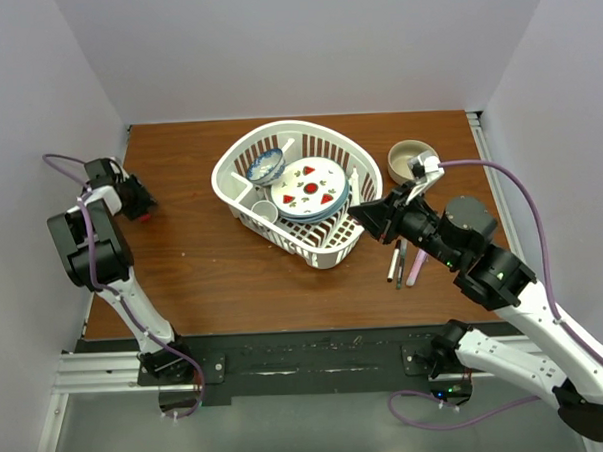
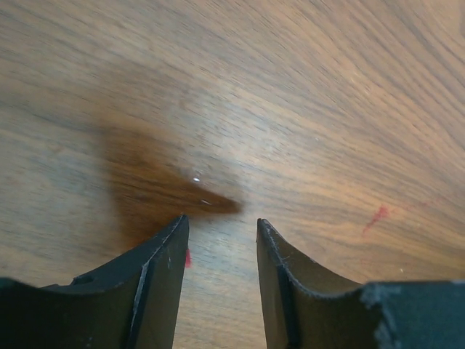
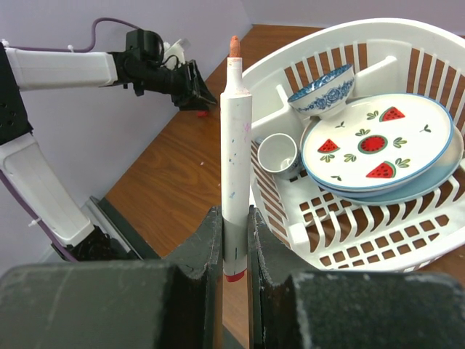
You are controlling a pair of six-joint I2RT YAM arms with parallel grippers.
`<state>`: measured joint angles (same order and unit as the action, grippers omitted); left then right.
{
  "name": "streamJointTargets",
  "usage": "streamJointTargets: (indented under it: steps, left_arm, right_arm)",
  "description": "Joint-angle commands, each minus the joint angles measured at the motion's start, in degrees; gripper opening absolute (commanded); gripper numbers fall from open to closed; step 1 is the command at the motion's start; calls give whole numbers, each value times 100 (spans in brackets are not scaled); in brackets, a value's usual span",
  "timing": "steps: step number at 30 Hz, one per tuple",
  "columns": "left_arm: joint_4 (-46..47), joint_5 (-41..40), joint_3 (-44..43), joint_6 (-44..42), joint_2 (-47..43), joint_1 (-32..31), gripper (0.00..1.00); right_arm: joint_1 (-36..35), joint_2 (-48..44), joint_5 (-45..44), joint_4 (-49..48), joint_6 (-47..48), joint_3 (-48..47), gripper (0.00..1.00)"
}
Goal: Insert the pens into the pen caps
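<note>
My right gripper (image 3: 234, 214) is shut on a white-barrelled pen (image 3: 236, 145) with a red tip, holding it upright by the near rim of the white basket (image 3: 290, 80). In the top view the right gripper (image 1: 361, 214) is at the basket's right front. A white pen (image 1: 393, 263), a dark pen (image 1: 400, 266) and a lilac-pink pen (image 1: 416, 267) lie on the table below it. My left gripper (image 1: 140, 204) is open at the far left, low over the wood. A red pen cap (image 1: 145, 216) lies beside it and shows as a red sliver (image 2: 187, 257) by the left finger. No other caps show.
The basket (image 1: 327, 247) holds a watermelon plate (image 1: 310, 188), a blue-patterned bowl (image 1: 265, 168) and a small white cup (image 1: 265, 211). A tan bowl (image 1: 412, 161) stands at the back right. Walls close in the table on the left, back and right.
</note>
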<state>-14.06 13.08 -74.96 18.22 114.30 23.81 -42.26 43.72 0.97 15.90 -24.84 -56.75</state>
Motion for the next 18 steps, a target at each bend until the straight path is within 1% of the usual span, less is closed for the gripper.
streamJointTargets:
  steps: [1,3,7,10,13,15,16,18]
  left_arm:
    - [97,291,235,-161,-364,-96,47]
    - [193,335,490,-117,-566,-96,47]
    - [123,143,614,-134,-900,-96,47]
    - [9,-243,614,-38,-1260,-96,47]
    - [-140,-1260,614,261,-1594,-96,49]
    - [-236,-1684,597,524,-1718,-87,49]
    - [-324,-2095,501,612,-1709,-87,49]
    - [-666,-2449,325,937,-1553,-87,48]
  right_arm:
    - [7,-48,-88,-87,58,-108,0]
    - [-1,-57,-88,-79,41,-126,0]
    - [7,-136,-88,-52,32,-117,0]
    - [7,-197,-88,-26,49,-91,0]
    - [7,-233,-88,9,67,-64,0]
    - [-1,-250,-167,10,76,-55,0]
    - [-1,-250,-168,1,76,-55,0]
    - [-1,-242,-185,-8,93,-55,0]
